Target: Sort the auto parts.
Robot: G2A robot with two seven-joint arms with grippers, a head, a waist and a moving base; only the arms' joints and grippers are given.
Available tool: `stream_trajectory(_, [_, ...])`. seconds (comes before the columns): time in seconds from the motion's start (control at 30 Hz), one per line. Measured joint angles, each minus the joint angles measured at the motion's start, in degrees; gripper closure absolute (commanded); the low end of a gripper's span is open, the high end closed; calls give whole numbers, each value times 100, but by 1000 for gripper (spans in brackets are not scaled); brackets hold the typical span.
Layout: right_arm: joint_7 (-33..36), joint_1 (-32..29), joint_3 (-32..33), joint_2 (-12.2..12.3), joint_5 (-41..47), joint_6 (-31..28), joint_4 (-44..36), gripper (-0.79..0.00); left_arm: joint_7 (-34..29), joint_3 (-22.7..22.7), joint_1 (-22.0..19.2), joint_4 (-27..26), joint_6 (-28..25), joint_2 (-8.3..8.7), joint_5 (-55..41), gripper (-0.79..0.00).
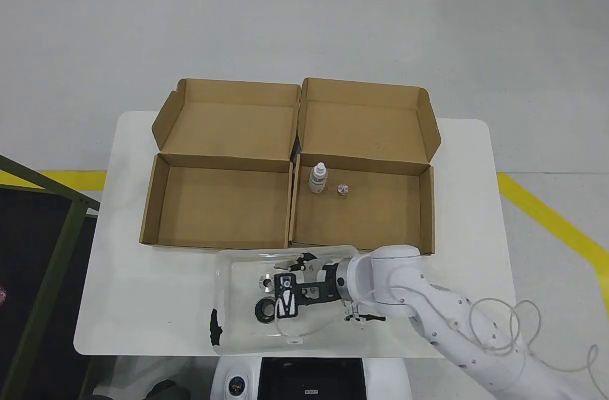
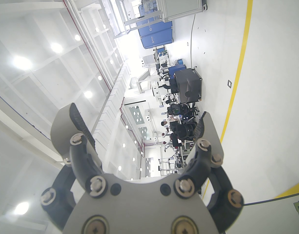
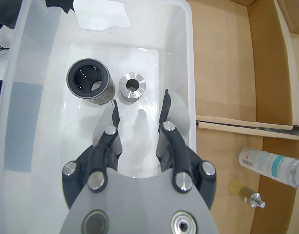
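A clear plastic bin (image 1: 227, 268) stands at the table's front edge. In it a dark linear bearing (image 3: 90, 85) stands on end beside a small silver bushing (image 3: 132, 87); both also appear from above, the bearing (image 1: 265, 311) and the bushing (image 1: 269, 283). My right gripper (image 3: 140, 97) is above the bin, part open, its fingertips still well above the bushing and holding nothing. From above, the right gripper (image 1: 287, 293) points toward the bin's left end. My left gripper (image 2: 139, 112) is open and empty, pointing up into the room.
Two open cardboard boxes sit behind the bin. The left box (image 1: 219, 205) holds nothing. The right box (image 1: 384, 215) holds a white bottle (image 3: 269, 163) and a small brass part (image 3: 249, 196). Black tape (image 1: 215, 325) hangs on the bin's left rim.
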Motion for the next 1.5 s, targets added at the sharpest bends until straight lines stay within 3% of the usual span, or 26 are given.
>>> stream_trajectory(0.93, [-334,854,-917,-551,-20,73,1350,-345,0,0,0,0,0,0,0,-785])
stream_trajectory(1.5, [-294,965,-1193,-778,-79,75,1462,-336,0,0,0,0,0,0,0,-785])
